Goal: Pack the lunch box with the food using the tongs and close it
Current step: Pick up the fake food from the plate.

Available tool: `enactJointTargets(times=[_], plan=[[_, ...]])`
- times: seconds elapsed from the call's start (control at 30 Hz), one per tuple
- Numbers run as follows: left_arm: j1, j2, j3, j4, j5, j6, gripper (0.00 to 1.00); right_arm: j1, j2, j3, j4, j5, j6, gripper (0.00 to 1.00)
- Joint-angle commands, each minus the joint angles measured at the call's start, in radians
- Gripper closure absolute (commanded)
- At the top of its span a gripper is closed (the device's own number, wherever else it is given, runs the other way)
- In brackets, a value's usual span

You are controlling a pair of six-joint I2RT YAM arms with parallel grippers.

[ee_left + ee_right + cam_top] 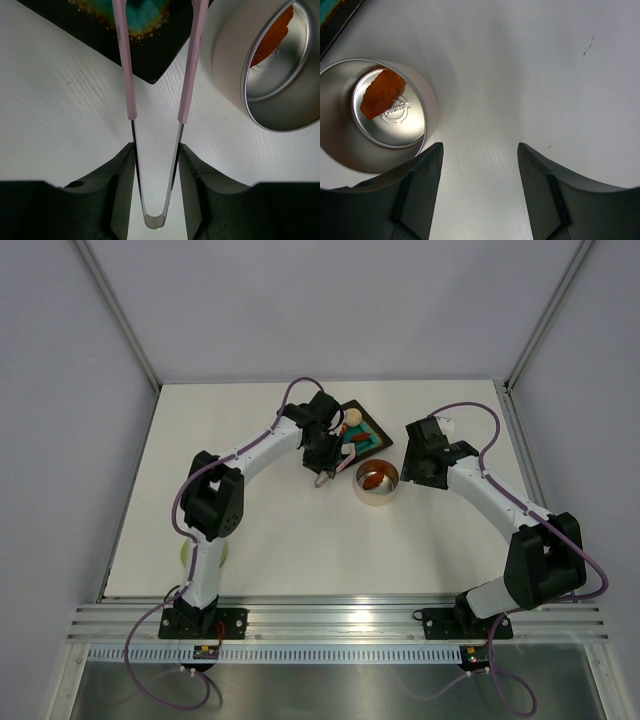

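while the left gripper point(156, 150) pinches the tongs point(188, 85) near their bend, tong arms spread across a corner of the teal tray point(90, 30), steel lunch box point(225, 55) just right of them, orange food piece point(272, 37) inside, right gripper point(480, 150) spread wide and empty, just right of the lunch box

Shows a polished steel lunch box point(335, 132), mirror-bright inside, duller satin on the outer wall. Inside, a matt, dry-looking orange food piece point(380, 92). Tongs point(186, 100) of bright bare metal, sleeved in matt pale pink plastic. Matt black plastic on left claw point(156, 150) and right claw point(480, 150). White matt table point(65, 110), faintly grained. Dark glossy tray point(150, 55), glazed teal with golden speckles.
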Motion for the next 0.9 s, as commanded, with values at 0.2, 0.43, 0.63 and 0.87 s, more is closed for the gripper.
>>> enactJointTargets(times=[0.2, 0.43, 0.63, 0.87], plan=[[0.009, 0.036, 0.063, 0.046, 0.045, -0.051, 0.58, -0.008, -0.039, 0.009, -0.003, 0.023, 0.01, 0.31], [0.008, 0.05, 0.085, 0.048, 0.012, -0.1, 0.57, -0.008, -0.038, 0.004, 0.002, 0.02, 0.009, 0.31], [0.006, 0.055, 0.097, 0.05, -0.041, -0.129, 0.56, -0.008, -0.038, 0.001, 0.003, 0.017, 0.009, 0.31], [0.006, 0.088, 0.136, 0.031, -0.057, -0.145, 0.56, -0.008, -0.035, -0.005, 0.009, 0.014, 0.01, 0.31]])
